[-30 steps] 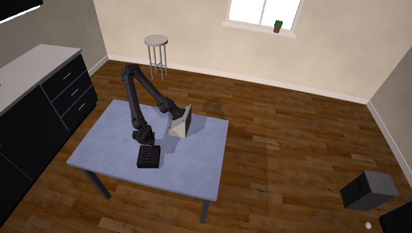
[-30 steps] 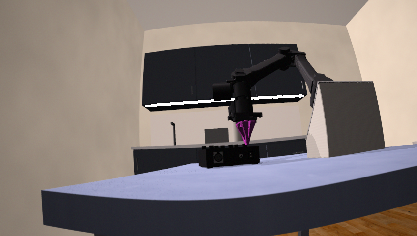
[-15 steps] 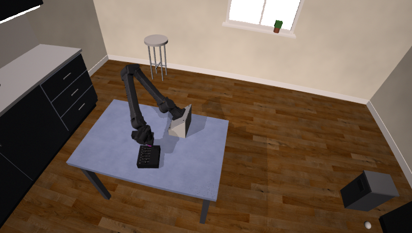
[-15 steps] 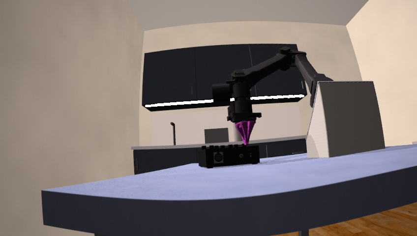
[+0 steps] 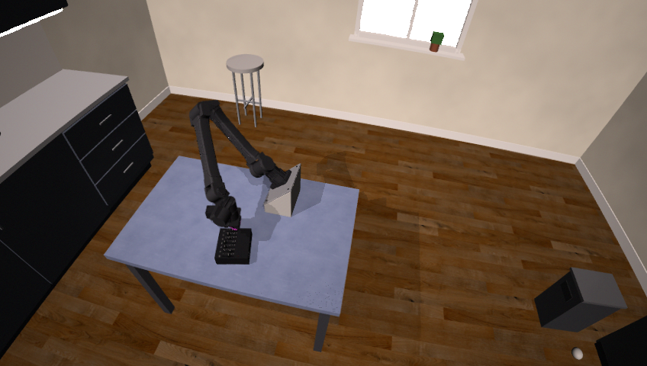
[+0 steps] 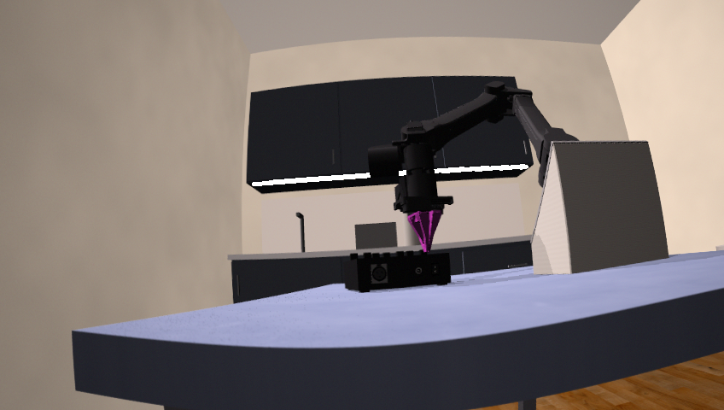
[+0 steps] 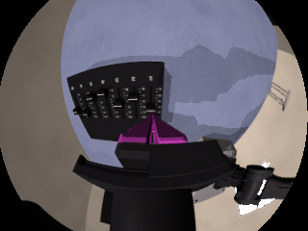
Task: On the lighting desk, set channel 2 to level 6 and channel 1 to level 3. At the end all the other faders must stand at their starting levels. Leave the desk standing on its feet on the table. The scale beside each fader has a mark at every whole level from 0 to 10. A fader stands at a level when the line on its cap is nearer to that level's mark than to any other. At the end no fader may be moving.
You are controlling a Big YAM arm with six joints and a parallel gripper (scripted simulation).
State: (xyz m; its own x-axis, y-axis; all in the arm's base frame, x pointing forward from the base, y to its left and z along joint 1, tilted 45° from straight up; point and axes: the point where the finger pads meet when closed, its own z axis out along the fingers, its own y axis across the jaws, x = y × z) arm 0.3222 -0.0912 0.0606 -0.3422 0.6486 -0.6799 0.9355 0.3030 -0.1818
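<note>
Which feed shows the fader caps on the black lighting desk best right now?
The wrist view: it looks down on the black lighting desk, showing the row of fader caps ahead of the shut magenta-fingered gripper. The top view shows only tiny pale specks. The exterior view shows the desk's side panel, caps edge-on.

- Desk [image 5: 233, 247]: matt black, plastic-looking casing.
- Table [image 5: 299, 267]: matt blue-grey top, faintly speckled.
- Floor [image 5: 454, 217]: brown wood planks, slight sheen.
- Stool [image 5: 245, 63], upper centre: pale matt seat, metal-looking legs.
- Gripper [image 6: 425, 248]: glossy magenta fingers.
</note>
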